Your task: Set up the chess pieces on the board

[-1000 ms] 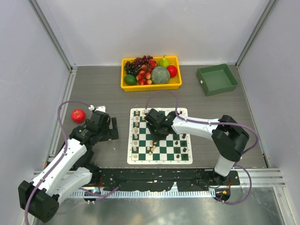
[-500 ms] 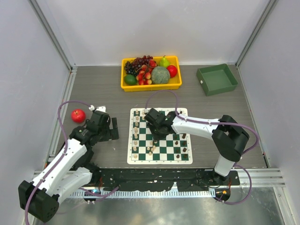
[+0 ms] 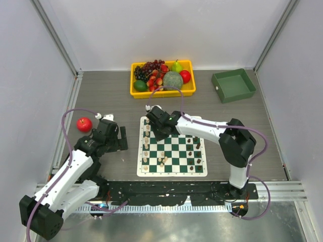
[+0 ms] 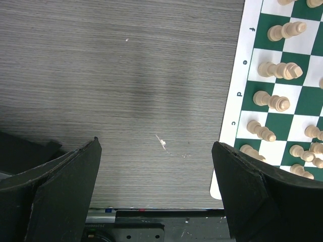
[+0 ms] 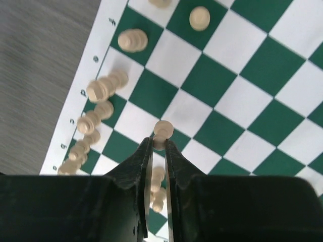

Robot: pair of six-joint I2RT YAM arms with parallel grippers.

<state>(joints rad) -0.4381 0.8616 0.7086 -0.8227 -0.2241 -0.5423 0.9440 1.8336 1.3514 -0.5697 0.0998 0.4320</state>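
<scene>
Nearby, fruit tray [image 3: 162,94], green bin [image 3: 237,95], apple [image 3: 84,124], right end effector [image 5: 158,145] gripping cream piece [image 5: 162,129]

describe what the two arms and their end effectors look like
The left arm and right arm have white shells with black joints; a purple cable loops along each. The left end effector and right end effector have black, wedge-shaped fingers.

The left arm [image 3: 75,169] is extended just left of the board [image 3: 171,174]; the left hand [image 4: 155,151] is held wide open above the worktop [image 4: 126,75]. The right arm [image 3: 207,132] is reached across the board to its far-left squares; the right hand [image 5: 158,146] is closed on a cream chess piece [image 5: 162,130].
</scene>
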